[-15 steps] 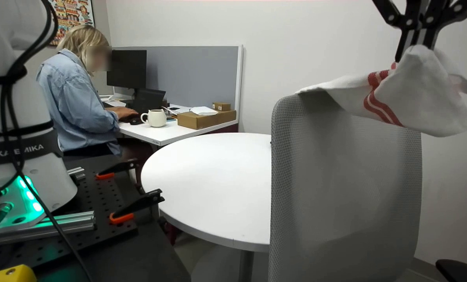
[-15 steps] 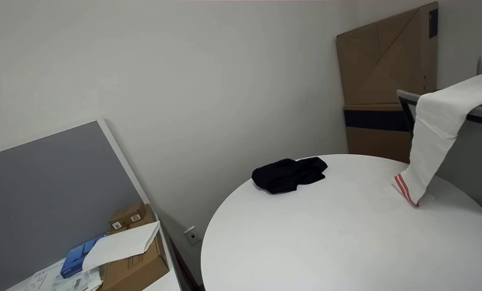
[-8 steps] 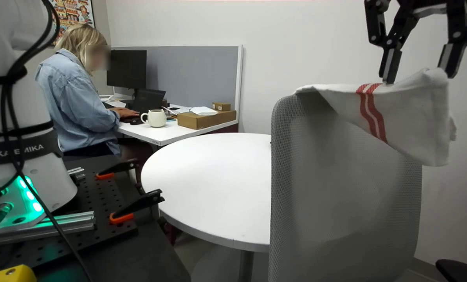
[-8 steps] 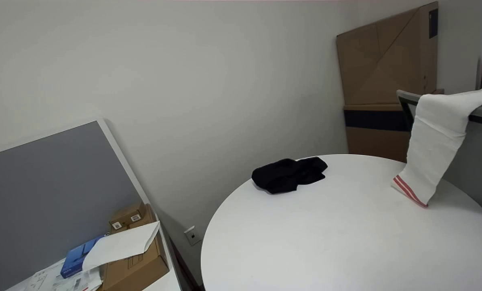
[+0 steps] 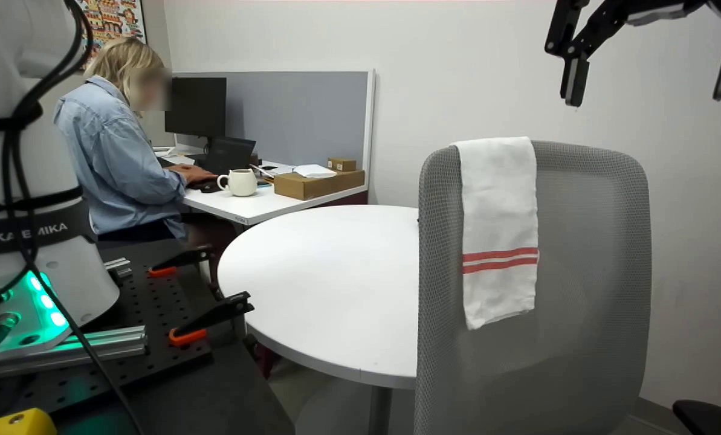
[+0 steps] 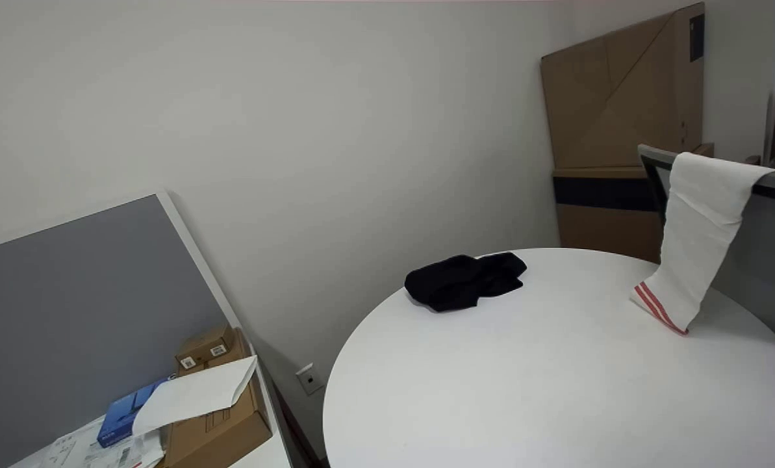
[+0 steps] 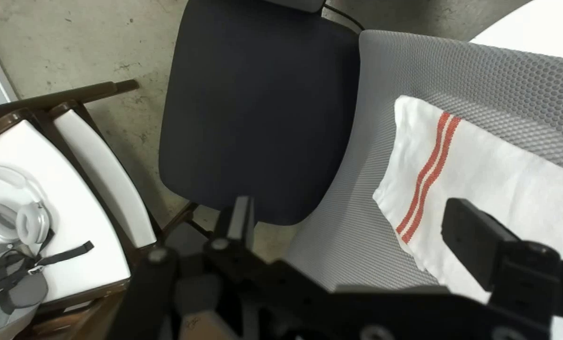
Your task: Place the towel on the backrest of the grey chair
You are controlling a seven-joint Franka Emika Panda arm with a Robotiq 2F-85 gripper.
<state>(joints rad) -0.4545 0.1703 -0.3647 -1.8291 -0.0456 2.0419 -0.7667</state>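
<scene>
In both exterior views the white towel (image 5: 499, 199) (image 6: 705, 227) with red stripes hangs over the top edge of the grey chair's backrest (image 5: 590, 290). One end falls down each face, and the table-side end comes down at the round tabletop; whether it touches is hard to tell. My gripper (image 5: 648, 101) stands open above the backrest, with nothing between its fingers. In the wrist view the gripper (image 7: 349, 208) spans wide over the chair, and a finger covers part of the towel (image 7: 498, 174). The towel is apart from both fingers.
A round white table (image 5: 318, 290) stands against the chair's far side, bearing a black cloth (image 6: 465, 281). In the wrist view a dark seat (image 7: 262, 108) and a white chair with headphones (image 7: 14, 222) lie below. A person (image 5: 118, 145) sits at the desk.
The gripper has opened and let go of the towel's end. That end has dropped from the gripper and now hangs straight down the near face of the backrest.
</scene>
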